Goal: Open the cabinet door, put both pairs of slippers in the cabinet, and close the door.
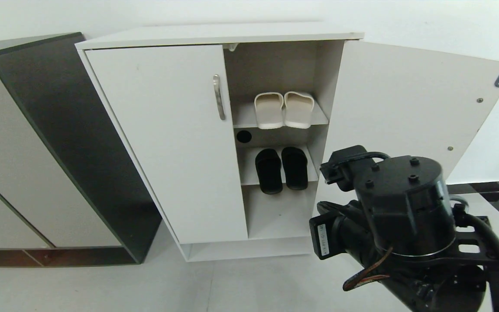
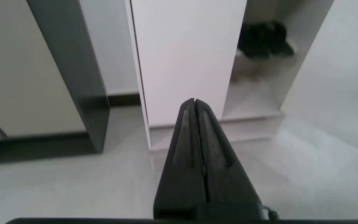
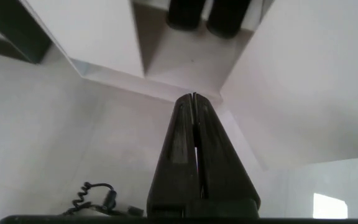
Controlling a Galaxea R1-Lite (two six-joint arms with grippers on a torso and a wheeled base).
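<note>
There are four slippers: two white slippers (image 1: 269, 110) and, at 6 o'clock from them, two black slippers (image 1: 269, 171). One white cabinet (image 1: 215, 32) has two doors, a shut door (image 1: 167, 143) and an open door (image 1: 405, 104). One dark cabinet (image 1: 59, 130) stands at 9 o'clock of it.

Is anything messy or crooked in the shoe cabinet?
Nothing stands out. The white slippers sit side by side on the upper shelf, the black slippers on the shelf below. The right door hangs wide open.

Matt white laminate on cabinet (image 1: 167, 130). Brushed metal on door handle (image 1: 218, 97). Smooth, matt rubbery foam on white slippers (image 1: 284, 109); matt black, same look, on black slippers (image 1: 281, 170). Pale, slightly glossy smooth tile on floor (image 1: 102, 286).
</note>
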